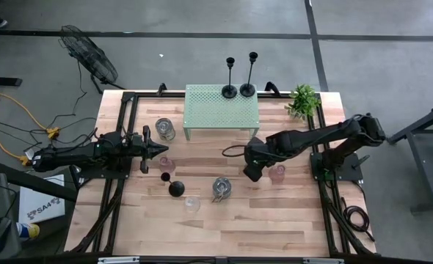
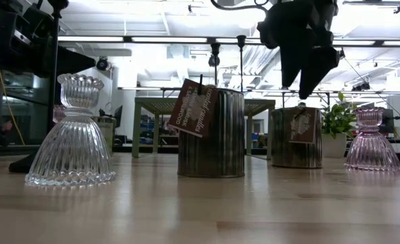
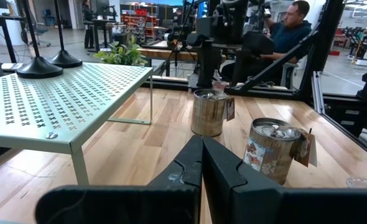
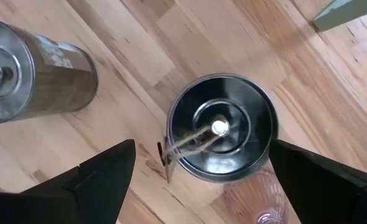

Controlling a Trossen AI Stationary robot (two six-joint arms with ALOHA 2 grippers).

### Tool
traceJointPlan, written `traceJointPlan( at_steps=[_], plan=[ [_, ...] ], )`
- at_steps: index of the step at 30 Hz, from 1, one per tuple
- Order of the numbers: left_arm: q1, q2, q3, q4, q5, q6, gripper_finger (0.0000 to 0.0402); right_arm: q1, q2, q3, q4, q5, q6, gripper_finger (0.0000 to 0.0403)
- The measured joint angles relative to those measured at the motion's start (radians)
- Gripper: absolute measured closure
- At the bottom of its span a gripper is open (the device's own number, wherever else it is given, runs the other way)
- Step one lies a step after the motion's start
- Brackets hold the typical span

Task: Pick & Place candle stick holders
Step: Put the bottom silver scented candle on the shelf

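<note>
Two black candlesticks point(image 1: 230, 89) point(image 1: 247, 86) stand by their round bases on the pale green shelf point(image 1: 222, 110). A third black candlestick point(image 1: 175, 187) stands on the table. My right gripper point(image 1: 252, 170) point(image 4: 202, 146) is open and hangs above a silvery tagged jar point(image 4: 224, 127) point(image 2: 296, 135), one finger on either side, clear of it. The arm hides this jar in the high view. A second jar point(image 1: 222, 188) stands nearer and a third jar point(image 1: 165, 129) at the far left. My left gripper point(image 1: 161, 150) point(image 3: 202, 165) is shut and empty, well above the table.
A pink glass cup point(image 1: 277, 172) stands right beside my right gripper, and another pink cup point(image 1: 165, 165) by my left gripper. A clear ribbed glass holder point(image 1: 192, 204) stands toward the near edge. A small leafy plant point(image 1: 302, 100) is at the far right. A person point(image 3: 292, 28) sits beyond the table.
</note>
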Motion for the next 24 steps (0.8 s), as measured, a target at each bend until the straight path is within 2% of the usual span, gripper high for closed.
traceJointPlan(
  at_steps=[11, 17, 24],
  plan=[
    [0.000, 0.000, 0.000, -0.002, 0.000, 0.000, 0.0402, 0.000, 0.017, 0.001, -0.039, 0.006, 0.008, 0.0039],
    [0.000, 0.000, 0.000, -0.002, 0.000, 0.000, 0.0402, -0.001, 0.017, 0.001, -0.046, 0.059, 0.008, 0.0008],
    [0.000, 0.000, 0.000, -0.002, 0.000, 0.000, 0.0402, -0.010, 0.037, 0.001, -0.036, 0.065, 0.005, 0.0003]
  ],
)
